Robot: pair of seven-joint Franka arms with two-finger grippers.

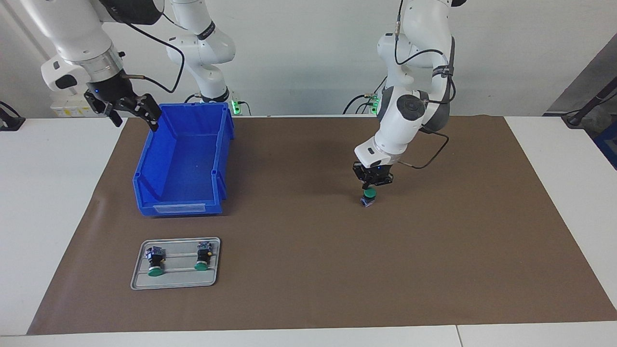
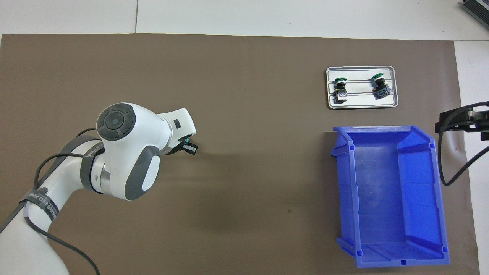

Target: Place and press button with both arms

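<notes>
One button (image 1: 369, 197) stands upright on the brown mat (image 1: 308, 270), green cap up, toward the left arm's end of the table. My left gripper (image 1: 372, 186) is shut and comes straight down onto it, its fingertips meeting on the cap. In the overhead view the left gripper (image 2: 190, 146) and wrist cover the button (image 2: 186, 141) except for a sliver of green. My right gripper (image 1: 134, 117) hangs open and empty, raised near the blue bin's end farthest from the robots; in the overhead view the right gripper (image 2: 445, 121) shows at the picture's edge.
The blue bin (image 1: 183, 164) (image 2: 382, 198) lies empty at the right arm's end. Farther from the robots, a grey tray (image 1: 178, 278) (image 2: 361, 101) holds two more green-capped buttons (image 1: 155, 263) (image 1: 203, 257) lying on their sides.
</notes>
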